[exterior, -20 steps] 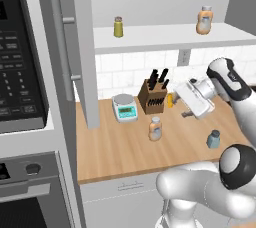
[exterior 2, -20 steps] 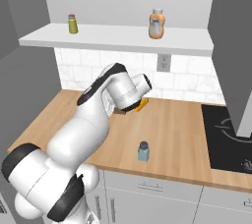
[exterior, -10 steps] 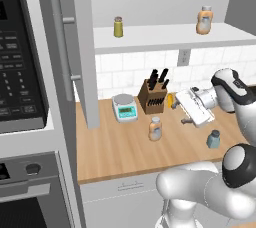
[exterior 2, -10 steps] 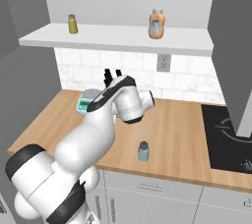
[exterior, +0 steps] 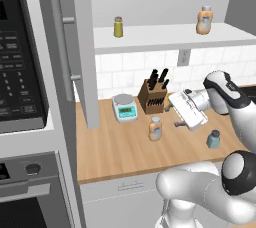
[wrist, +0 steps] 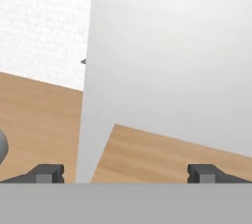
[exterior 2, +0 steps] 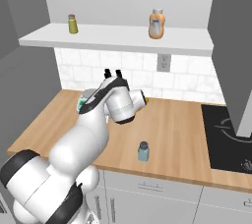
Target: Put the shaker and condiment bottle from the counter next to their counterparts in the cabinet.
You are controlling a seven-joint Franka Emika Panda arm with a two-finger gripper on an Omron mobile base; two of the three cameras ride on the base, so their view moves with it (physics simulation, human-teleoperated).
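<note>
The blue-grey shaker (exterior: 214, 139) (exterior 2: 143, 151) stands on the wooden counter (exterior: 115, 152) near its front edge. The peach-orange condiment bottle (exterior: 155, 128) stands upright further left, in front of the knife block. My gripper (exterior: 181, 110) hovers between them, a little above the counter and just right of the bottle, and faces left. It is open and holds nothing, with the fingertips (wrist: 49, 173) wide apart. In the cabinet, the counterparts stand on the white shelf (exterior: 170, 37): an olive-yellow shaker (exterior: 118, 27) (exterior 2: 73, 23) and an orange bottle (exterior: 203, 20) (exterior 2: 156, 23).
A knife block (exterior: 154, 98) and a small kitchen scale (exterior: 125, 107) stand by the tile backsplash. The open grey cabinet door (exterior: 75, 47) hangs over the counter's left end and the side of the tall oven cabinet appears as a pale panel (wrist: 167, 70) in the hand view. A black cooktop (exterior 2: 229, 137) lies at the right.
The arm has swung, bringing the hand down and left toward the condiment bottle. The gripper has stayed open. The shaker and both bottles have not moved.
</note>
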